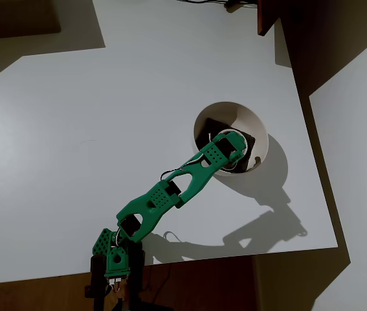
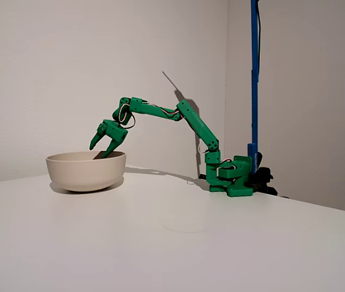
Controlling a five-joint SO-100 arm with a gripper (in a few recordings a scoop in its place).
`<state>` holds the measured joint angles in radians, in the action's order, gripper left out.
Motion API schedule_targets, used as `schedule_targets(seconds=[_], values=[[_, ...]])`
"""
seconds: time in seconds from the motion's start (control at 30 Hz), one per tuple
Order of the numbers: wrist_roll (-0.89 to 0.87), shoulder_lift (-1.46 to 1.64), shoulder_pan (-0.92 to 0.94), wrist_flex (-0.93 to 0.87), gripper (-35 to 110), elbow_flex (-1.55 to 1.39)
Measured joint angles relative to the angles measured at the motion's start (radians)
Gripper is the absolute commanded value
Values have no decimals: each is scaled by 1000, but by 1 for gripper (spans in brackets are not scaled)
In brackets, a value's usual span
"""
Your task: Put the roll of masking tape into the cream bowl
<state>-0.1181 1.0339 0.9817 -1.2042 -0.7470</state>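
Overhead view: hand (image 1: 235,150) over cream bowl (image 1: 248,120) toward the tabletop's right edge, above the dark pad (image 1: 214,127); a pale ring edge there possibly the roll of masking tape, so place and axis uncertain. Fixed view: hand (image 2: 103,143) at bowl rim (image 2: 86,171), fingers apart, nothing visibly held. Likely released; retreat left.

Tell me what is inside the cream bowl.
In the overhead view, the cream bowl holds a dark brown pad. The green pincer hangs over it, covering part of the inside, so whether the tape roll is there cannot be told.
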Motion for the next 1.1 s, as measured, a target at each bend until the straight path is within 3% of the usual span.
schedule_targets(seconds=[0.17,0.23,0.63,1.1], values=[[-11,0,-2,0,15,0],[-15,0,-6,0,-8,0],[-51,81,-63,-91,-8,58],[-11,468,-456,-502,-8,69]])
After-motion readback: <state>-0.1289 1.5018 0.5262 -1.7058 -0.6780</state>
